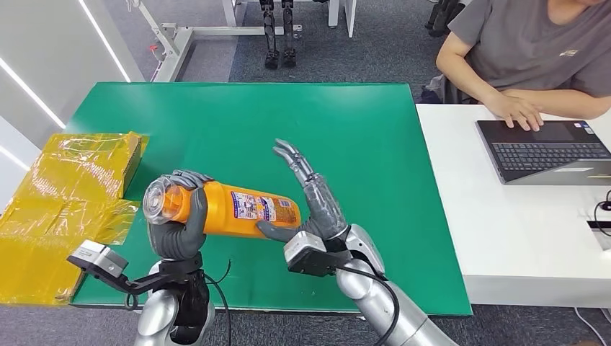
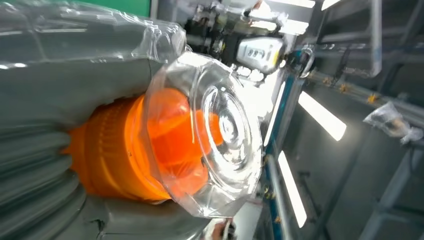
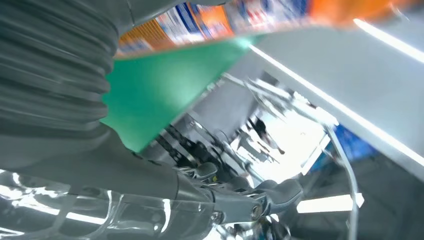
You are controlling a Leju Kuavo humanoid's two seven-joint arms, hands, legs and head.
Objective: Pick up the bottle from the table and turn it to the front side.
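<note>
Head view: an orange bottle [image 1: 238, 210] is held sideways above the green table [image 1: 360, 144], gripped near its cap by the left hand [image 1: 179, 223]. The right hand [image 1: 306, 194], fingers spread, is pressed against its base. A slip could be caused while turning.

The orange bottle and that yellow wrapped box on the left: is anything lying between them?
Nothing lies there. In the head view, bare green table separates the bottle, held up by the left hand, from the yellow box.
</note>
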